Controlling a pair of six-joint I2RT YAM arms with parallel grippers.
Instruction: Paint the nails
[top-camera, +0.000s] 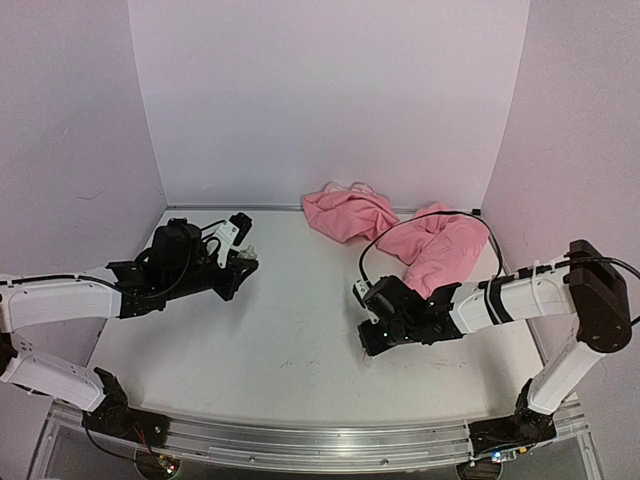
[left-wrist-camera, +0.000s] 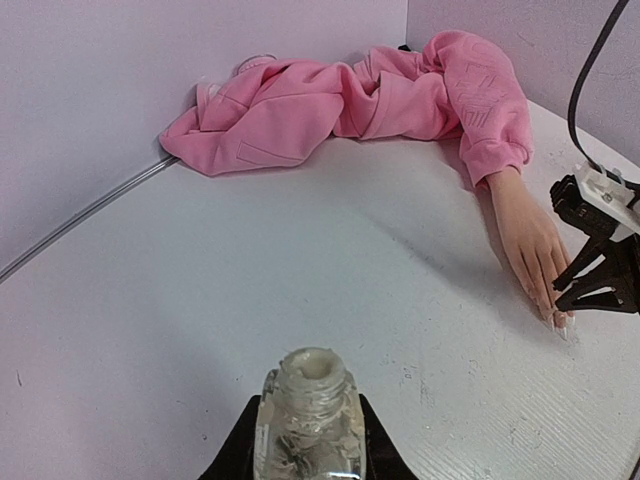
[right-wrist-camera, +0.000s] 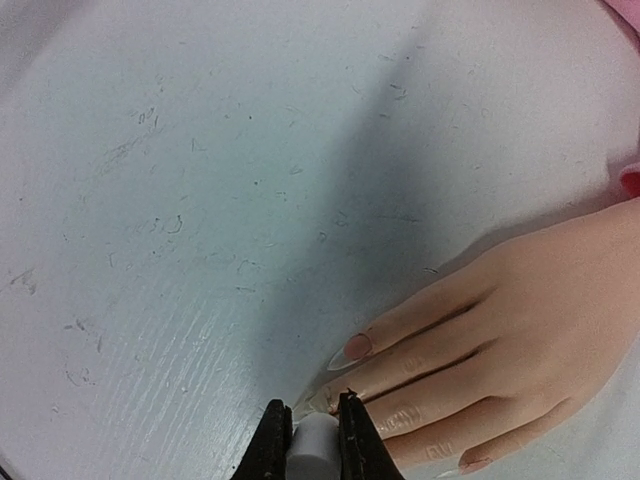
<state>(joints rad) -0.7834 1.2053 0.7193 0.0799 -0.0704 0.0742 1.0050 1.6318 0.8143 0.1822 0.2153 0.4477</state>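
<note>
A beige mannequin hand lies flat on the white table, palm down, its wrist in a pink hoodie sleeve. The nails are pale and glossy; one pointed nail shows on the finger just beyond my right gripper. That gripper is shut on a white cap and is held right at the tip of the neighbouring finger; whatever hangs below the cap is hidden. Far to the left, my left gripper is shut on a small clear glass bottle with an uncapped threaded neck.
The rest of the pink hoodie is heaped against the back wall. A black cable loops above the right arm. Pale walls close in the table on three sides, and a metal rail runs along the near edge.
</note>
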